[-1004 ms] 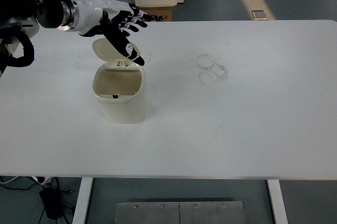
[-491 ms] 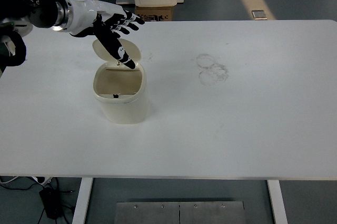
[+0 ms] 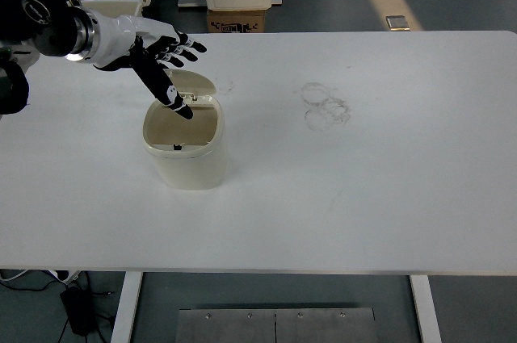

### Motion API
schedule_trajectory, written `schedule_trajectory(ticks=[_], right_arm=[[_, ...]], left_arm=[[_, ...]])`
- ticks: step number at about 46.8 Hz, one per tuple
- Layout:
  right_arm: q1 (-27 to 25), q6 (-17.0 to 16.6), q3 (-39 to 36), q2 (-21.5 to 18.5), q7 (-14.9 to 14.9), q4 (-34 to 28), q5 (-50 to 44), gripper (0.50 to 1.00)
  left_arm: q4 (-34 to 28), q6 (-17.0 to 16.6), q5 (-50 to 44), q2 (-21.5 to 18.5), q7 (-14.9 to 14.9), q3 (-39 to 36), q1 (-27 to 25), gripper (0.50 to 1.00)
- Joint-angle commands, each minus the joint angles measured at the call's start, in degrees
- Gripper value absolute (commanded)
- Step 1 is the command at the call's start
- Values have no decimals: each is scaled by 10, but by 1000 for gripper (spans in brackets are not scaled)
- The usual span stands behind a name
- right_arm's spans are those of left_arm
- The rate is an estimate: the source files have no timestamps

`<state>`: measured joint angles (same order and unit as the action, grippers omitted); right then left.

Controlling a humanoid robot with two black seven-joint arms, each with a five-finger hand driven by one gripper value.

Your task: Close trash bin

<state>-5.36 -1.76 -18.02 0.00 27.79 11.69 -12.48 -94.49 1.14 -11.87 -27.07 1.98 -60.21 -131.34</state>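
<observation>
Now closing step | cream plastic trash bin [image 3: 185, 153] standing left of frame centre, rounded lid [image 3: 194, 85] raised behind | left hand [image 3: 153, 56] spreading fingers, gripping nothing, touching lid | next, I judge: pushing lid forward, down.

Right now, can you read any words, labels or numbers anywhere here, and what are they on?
Cardboard box beyond the table's far edge: dark print, too small and blurred to read.
Trash bin, white table and left hand: no text visible.
</observation>
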Motion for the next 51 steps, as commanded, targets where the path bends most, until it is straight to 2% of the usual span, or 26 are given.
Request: schedule_trajectory(ticks=[1,14,51], right_arm=[[0,0,0,0,0,0,0,991],[0,0,0,0,1,0,0,991],[1,0,0,0,0,0,-1,991]], left_arm=[[-10,0,0,0,0,-3,1,1000],[-24,0,-1,-1,0,-3,6,1000],[-31,0,-1,0,-1,-3,66,1000]])
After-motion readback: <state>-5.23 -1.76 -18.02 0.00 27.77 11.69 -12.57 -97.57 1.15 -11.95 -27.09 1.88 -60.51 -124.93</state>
